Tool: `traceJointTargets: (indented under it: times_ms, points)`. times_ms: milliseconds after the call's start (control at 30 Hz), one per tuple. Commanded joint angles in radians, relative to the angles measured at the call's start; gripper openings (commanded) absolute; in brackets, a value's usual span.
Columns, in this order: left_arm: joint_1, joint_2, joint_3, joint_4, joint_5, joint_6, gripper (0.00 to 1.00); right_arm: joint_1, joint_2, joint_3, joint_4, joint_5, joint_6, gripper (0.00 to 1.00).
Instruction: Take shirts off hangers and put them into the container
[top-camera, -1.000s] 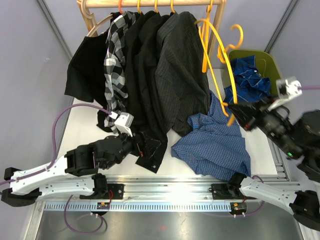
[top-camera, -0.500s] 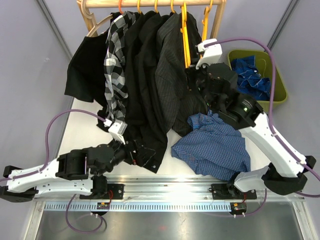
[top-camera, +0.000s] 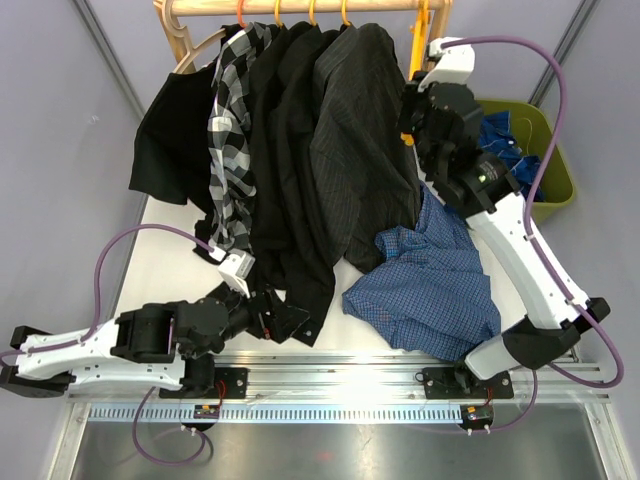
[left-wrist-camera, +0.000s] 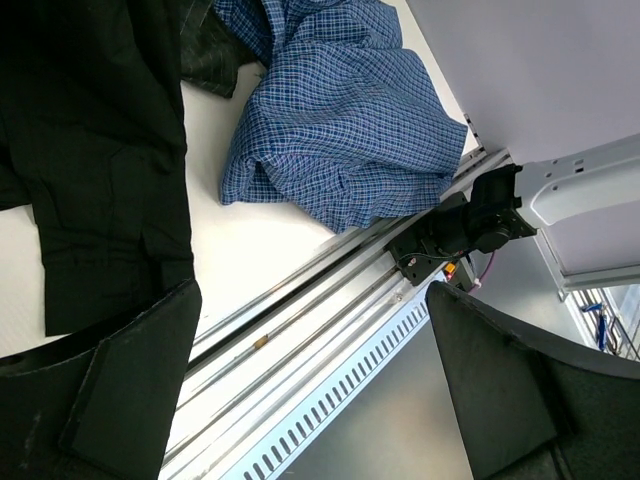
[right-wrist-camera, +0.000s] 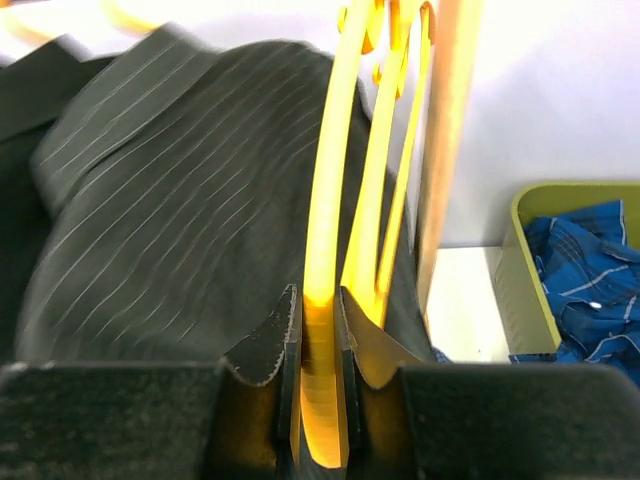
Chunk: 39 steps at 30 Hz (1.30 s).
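Several shirts (top-camera: 290, 120) crowd the wooden rack (top-camera: 300, 6). The charcoal pinstripe shirt (right-wrist-camera: 170, 200) hangs just left of the right gripper (right-wrist-camera: 318, 310) and the rack's post (right-wrist-camera: 445, 150) stands just right of it. Past the post, the olive container (right-wrist-camera: 525, 290) holds 1 dark blue plaid shirt (right-wrist-camera: 585, 270). A light blue check shirt (top-camera: 430, 290) lies crumpled on the table (top-camera: 170, 260). The right arm reaches high, its gripper pinched on a bare orange-yellow hanger (right-wrist-camera: 335, 180). The left arm lies low, and the left gripper (left-wrist-camera: 310, 370) is spread wide and empty.

Charcoal pinstripe shirt (right-wrist-camera: 150, 200), orange-yellow hangers (right-wrist-camera: 330, 200), olive-green basket (right-wrist-camera: 525, 290), blue check shirt (top-camera: 430, 290)
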Motion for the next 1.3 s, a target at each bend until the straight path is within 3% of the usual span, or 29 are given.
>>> traceJointTargets:
  times_ms: [0,200,467,933,1267]
  points:
    - [-0.014,0.0,0.004,0.039,-0.045,-0.021,0.99,-0.099,0.041,0.103,-0.031,-0.103,0.119,0.0]
    - [-0.024,0.029,0.017,0.047,-0.059,-0.018,0.99,-0.154,0.081,0.188,-0.124,-0.342,0.17,0.0]
    - [-0.037,0.073,0.02,0.073,-0.062,-0.015,0.99,-0.154,0.068,0.205,-0.203,-0.536,0.118,0.0]
    - [-0.04,0.05,0.015,0.065,-0.076,-0.021,0.99,-0.156,0.093,0.22,-0.371,-0.341,0.162,0.0]
    - [-0.049,0.053,0.009,0.065,-0.079,-0.038,0.99,-0.162,0.165,0.309,-0.274,-0.291,0.13,0.0]
